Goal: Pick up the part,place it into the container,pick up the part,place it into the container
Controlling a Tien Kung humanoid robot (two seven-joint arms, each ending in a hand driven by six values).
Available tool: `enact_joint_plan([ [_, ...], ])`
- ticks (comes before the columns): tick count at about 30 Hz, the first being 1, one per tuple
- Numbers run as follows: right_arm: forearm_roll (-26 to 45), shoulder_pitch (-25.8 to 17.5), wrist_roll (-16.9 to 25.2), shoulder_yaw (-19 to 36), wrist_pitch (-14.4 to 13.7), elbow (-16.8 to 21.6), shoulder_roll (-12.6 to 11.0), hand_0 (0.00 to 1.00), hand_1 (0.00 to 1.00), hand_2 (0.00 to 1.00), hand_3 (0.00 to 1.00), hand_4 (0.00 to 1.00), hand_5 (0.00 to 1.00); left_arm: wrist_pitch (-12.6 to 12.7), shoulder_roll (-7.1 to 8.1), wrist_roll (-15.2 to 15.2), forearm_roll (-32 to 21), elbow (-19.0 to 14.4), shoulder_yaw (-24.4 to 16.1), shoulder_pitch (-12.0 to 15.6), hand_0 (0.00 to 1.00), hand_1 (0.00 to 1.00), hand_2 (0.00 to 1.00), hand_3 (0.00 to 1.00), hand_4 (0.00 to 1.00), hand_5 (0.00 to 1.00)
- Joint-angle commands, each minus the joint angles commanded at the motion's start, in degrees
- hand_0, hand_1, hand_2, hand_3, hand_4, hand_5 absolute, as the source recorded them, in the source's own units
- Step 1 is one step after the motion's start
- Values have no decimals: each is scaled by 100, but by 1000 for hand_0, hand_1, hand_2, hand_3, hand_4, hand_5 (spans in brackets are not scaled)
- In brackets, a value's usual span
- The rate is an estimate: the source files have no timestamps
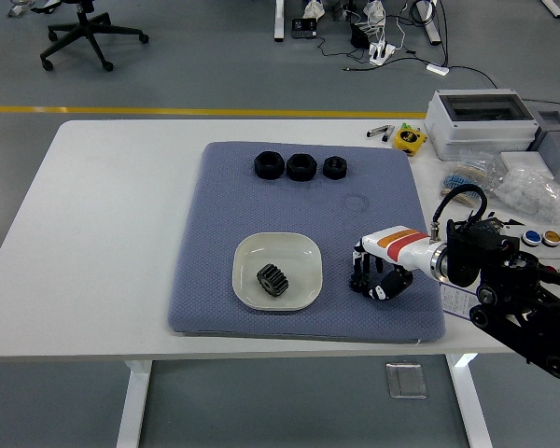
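Gear (273, 279) already sits in the white dish (303, 250), so call one placement done. Three black parts (300, 166) sit in a row at the far edge of the blue mat (205, 233), untouched. Your right hand (373, 277) is on the mat just right of the dish, fingers curled down, closing on a second black gear. Second pick and place not yet done.

Bright, even overhead light (soft shadows), sharp.
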Motion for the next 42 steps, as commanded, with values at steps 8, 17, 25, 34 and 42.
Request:
enact_joint_plan([
  [8, 91, 5, -20, 23, -7, 11, -5, 213, 385, 471, 483, 698, 154, -3, 7, 2, 15, 0, -5, -1, 842, 793, 822, 585, 504, 762],
  [17, 225, 12, -35, 149, -43, 119, -21, 202, 379, 462, 479, 672, 144, -1, 9, 14, 76, 0, -50, 11, 842, 794, 822, 584, 503, 763],
  [25, 565, 2, -42, 337, -134, 266, 60, 201, 379, 462, 480, 665, 153, -2, 18, 25, 105, 0, -53, 31, 842, 793, 822, 584, 503, 763],
  [34, 841, 343, -138, 419, -439, 461, 466, 200, 381, 462, 481, 662, 158, 0, 19, 15, 65, 0, -7, 10, 841, 794, 822, 584, 503, 763],
  [42, 781, 750, -239, 179, -639, 74, 996, 200, 387, 474, 493, 672, 150, 2, 36, 16, 49, 0, 33, -12, 842, 791, 821, 584, 504, 764],
])
